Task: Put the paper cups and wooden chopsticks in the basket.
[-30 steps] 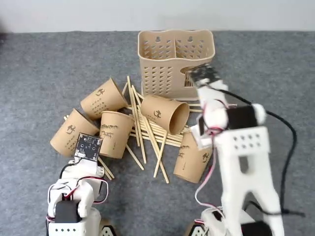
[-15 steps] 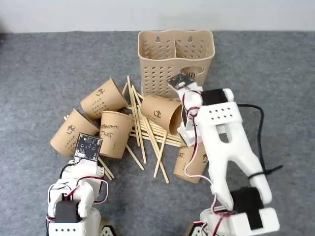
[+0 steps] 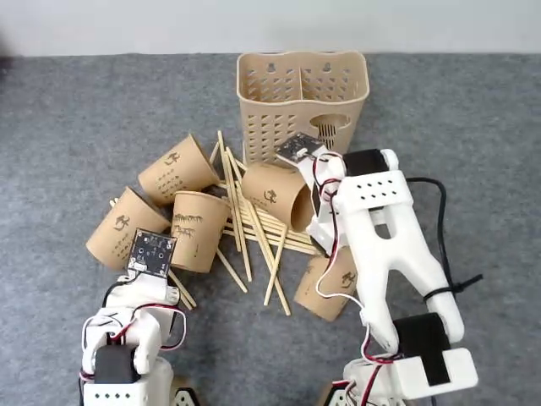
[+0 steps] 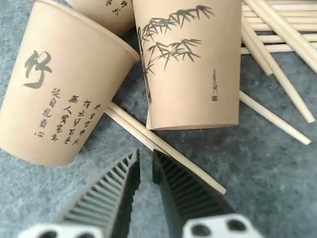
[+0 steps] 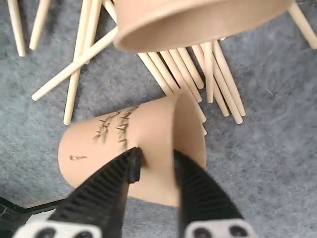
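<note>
5 paper cups [image 3: 199, 228] lie on their sides in the high view, mixed with loose wooden chopsticks [image 3: 254, 224]. All of them sit in front of the 2-compartment basket [image 3: 258, 110], which looks empty. The right arm [image 3: 372, 220] hangs over the near cup [image 3: 321, 292]. Its links pass close by the middle cup [image 3: 283, 193], which rests on chopsticks, so a swing toward the basket could send that one rolling.

In the left wrist view, the left gripper [image 4: 144, 163] is all but closed on nothing, just short of 2 cups and a chopstick [image 4: 163, 148] lying by them.

In the right wrist view, the right gripper [image 5: 153, 166] is narrowly parted over the near cup's wall; I cannot tell whether it touches. That gap looks slimmer than the cup, so pressing down could dent it or squirt it sideways.

Grey carpet-like matting [image 3: 68, 127] covers the table, with a pale wall [image 3: 254, 25] behind.
</note>
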You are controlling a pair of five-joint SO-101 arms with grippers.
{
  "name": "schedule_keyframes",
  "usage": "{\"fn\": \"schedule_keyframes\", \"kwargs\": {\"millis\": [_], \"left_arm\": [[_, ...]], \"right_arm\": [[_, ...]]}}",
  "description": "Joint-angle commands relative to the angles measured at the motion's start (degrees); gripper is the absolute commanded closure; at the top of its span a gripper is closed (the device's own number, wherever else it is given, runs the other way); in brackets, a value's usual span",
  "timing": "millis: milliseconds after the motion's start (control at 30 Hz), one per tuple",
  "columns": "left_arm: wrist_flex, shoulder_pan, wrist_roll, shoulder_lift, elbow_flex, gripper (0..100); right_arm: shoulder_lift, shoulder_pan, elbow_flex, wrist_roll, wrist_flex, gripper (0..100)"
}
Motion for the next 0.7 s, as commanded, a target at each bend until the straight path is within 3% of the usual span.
{"fn": "schedule_keyframes", "kwargs": {"millis": [0,300,667], "left_arm": [[-0.09,0.0,-0.79,-0.88,-2.33,95],[-0.18,-0.18,-0.79,-0.88,-2.15,95],[-0.18,-0.26,-0.79,-0.88,-2.15,95]], "right_arm": [[-0.4,-0.13,-3.6,0.88,2.95,99.1],[-0.84,0.66,-17.49,0.88,12.88,99.0],[-13.85,7.34,-12.22,8.09,12.7,99.1]]}}
